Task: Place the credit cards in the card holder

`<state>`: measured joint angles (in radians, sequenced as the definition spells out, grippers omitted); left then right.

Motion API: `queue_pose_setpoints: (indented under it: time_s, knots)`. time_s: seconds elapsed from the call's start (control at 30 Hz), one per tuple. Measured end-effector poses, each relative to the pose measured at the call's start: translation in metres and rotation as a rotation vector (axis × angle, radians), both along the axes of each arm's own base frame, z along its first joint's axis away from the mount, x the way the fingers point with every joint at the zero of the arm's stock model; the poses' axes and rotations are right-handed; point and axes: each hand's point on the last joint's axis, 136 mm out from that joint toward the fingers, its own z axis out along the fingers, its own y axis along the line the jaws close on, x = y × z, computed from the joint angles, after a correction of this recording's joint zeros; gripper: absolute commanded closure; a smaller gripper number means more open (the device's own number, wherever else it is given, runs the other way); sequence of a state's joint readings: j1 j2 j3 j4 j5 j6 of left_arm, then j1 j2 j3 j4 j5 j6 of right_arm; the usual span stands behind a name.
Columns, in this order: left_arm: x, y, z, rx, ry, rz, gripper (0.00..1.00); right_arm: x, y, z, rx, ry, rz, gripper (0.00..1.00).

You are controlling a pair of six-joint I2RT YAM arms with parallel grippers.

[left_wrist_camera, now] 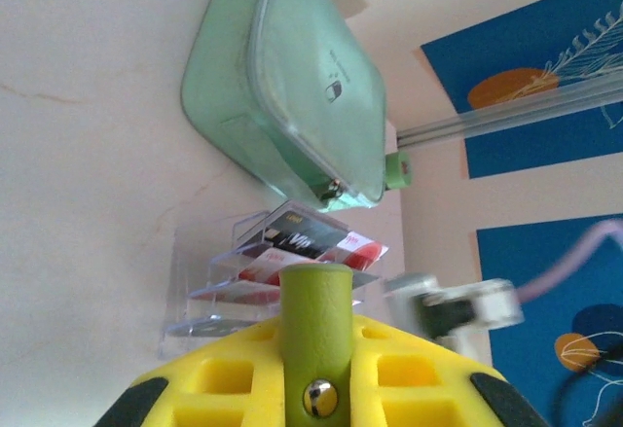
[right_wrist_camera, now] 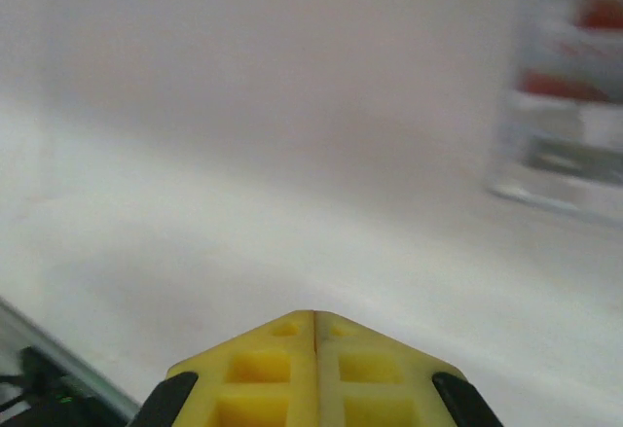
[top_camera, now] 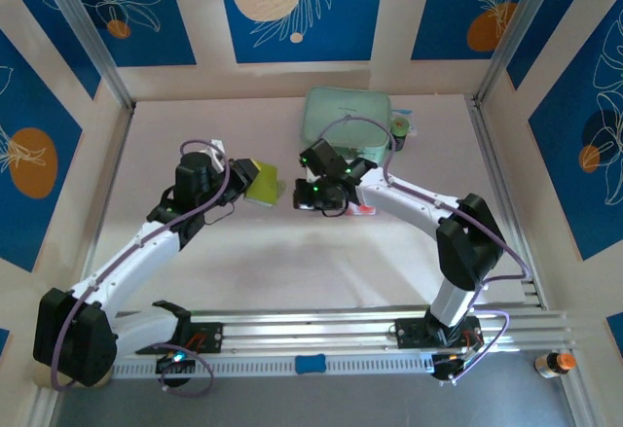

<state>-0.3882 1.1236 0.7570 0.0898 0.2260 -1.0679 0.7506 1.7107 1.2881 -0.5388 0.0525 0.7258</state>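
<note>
Left jaws clamp the card holder point(left_wrist_camera: 316, 330); right jaws meet, seemingly empty. I should open them and pinch 1 credit card point(left_wrist_camera: 302, 237) squarely.

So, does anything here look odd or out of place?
One thing: on the right arm, the jaws are shut flat together with no card between them, while the credit cards sit in the clear tray. The left jaws grip the card holder. Nothing looks spilled or damaged.

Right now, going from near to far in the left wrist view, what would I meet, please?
card holder → clear tray holding the credit cards → mint-green zip case
</note>
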Motion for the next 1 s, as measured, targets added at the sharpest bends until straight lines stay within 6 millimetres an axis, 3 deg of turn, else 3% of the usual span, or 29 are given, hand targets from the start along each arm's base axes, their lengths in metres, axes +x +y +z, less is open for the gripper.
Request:
queue_pose_setpoints:
  time_s: [0.1, 0.17, 0.23, 0.33, 0.5, 0.67, 0.8, 1.0]
  knots:
    - [0.001, 0.0, 0.004, -0.006, -0.017, 0.0, 1.0, -0.008, -0.021, -0.024, -0.053, 0.06, -0.029, 1.0]
    - [0.002, -0.001, 0.006, -0.009, -0.025, 0.0, 1.0, -0.011, -0.027, -0.027, -0.063, 0.076, -0.037, 0.99]
    - [0.002, -0.001, 0.007, -0.01, -0.028, 0.001, 1.0, -0.01, -0.028, -0.02, -0.048, 0.064, -0.039, 0.85]
    - [0.002, 0.0, 0.006, -0.002, -0.034, 0.002, 1.0, -0.007, -0.03, -0.001, -0.01, 0.029, -0.038, 0.76]
    - [-0.003, 0.009, -0.001, 0.049, -0.051, 0.02, 1.0, 0.004, -0.029, 0.019, 0.041, -0.009, -0.004, 0.69]
    - [-0.011, 0.023, -0.011, 0.098, -0.058, 0.067, 1.0, 0.027, -0.005, 0.031, 0.048, -0.04, 0.09, 0.69]
    - [-0.012, 0.031, -0.014, 0.122, -0.061, 0.097, 1.0, 0.032, 0.014, 0.018, 0.008, -0.035, 0.18, 0.69]
    - [-0.011, 0.033, -0.016, 0.137, -0.057, 0.108, 1.0, 0.007, 0.011, -0.02, -0.073, 0.042, 0.245, 0.7]
